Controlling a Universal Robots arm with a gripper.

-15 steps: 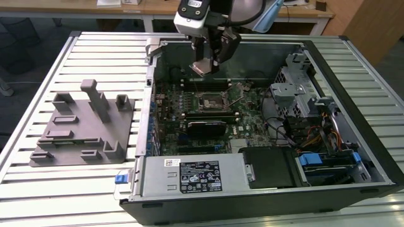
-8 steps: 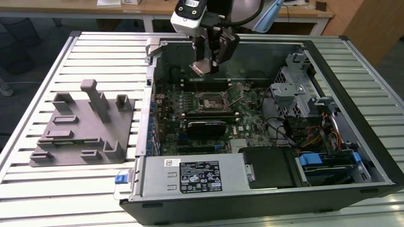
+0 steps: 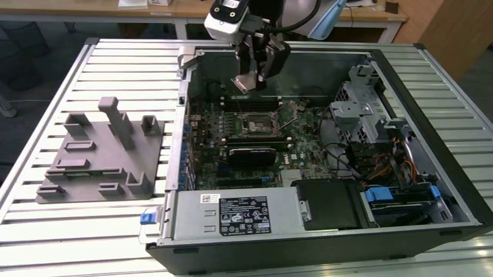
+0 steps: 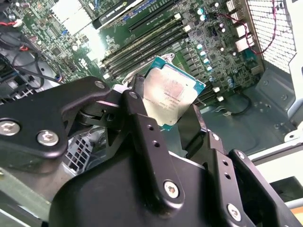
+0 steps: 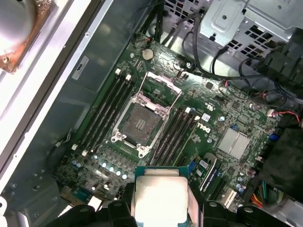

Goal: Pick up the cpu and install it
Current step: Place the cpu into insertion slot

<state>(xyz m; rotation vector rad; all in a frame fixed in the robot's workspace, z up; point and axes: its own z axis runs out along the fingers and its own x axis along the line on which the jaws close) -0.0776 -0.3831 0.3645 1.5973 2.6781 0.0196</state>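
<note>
One cpu (image 4: 173, 94) — markings illegible — pinched in the gripper's (image 4: 168, 108) jaws above the motherboard (image 5: 214, 124)

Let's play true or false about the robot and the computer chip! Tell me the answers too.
1. The gripper holds the cpu between its fingers. True.
2. The cpu sits in the socket. False: the socket is empty, and the cpu is held up above the motherboard.
3. The grey fixture stands on the table, outside the computer case. True.
4. The computer case is closed up. False: it lies open, with the motherboard showing.
</note>
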